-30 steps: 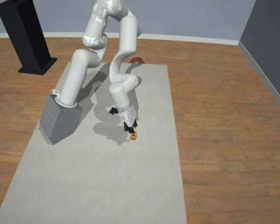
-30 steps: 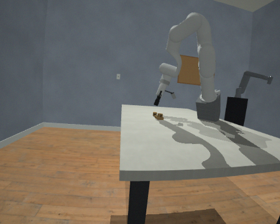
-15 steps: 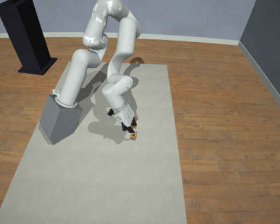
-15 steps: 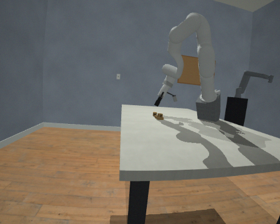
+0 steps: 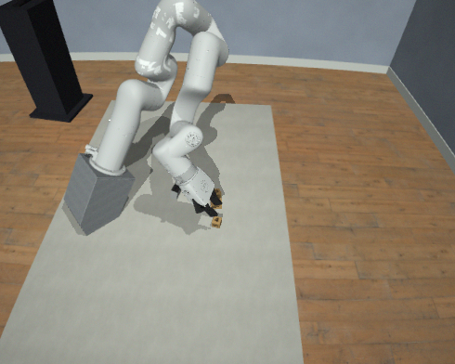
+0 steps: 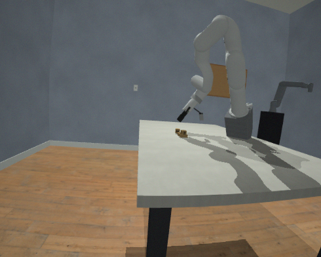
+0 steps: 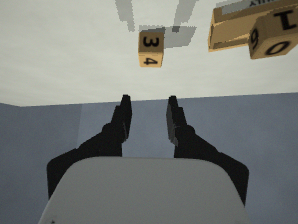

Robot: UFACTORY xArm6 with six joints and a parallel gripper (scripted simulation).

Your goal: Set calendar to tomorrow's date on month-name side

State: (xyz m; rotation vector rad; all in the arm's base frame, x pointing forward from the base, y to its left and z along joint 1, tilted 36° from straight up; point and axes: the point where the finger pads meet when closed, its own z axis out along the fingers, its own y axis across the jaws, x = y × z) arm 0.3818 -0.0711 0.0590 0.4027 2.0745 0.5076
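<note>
The gripper (image 7: 149,116) is hanging above the table (image 7: 60,45) with its jaws parted and nothing between them; beyond its fingertips a loose cube (image 7: 150,48) is sitting on the table, and farther right the tray (image 7: 227,29) is holding the other cube (image 7: 272,34)

A black pedestal (image 5: 38,58) is seen on the wooden floor (image 5: 366,186), beside the grey table (image 6: 199,170).

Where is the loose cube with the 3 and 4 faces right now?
In the wrist view, the cube stands on the table, outside and left of the tray, beyond the open, empty tool.
</note>
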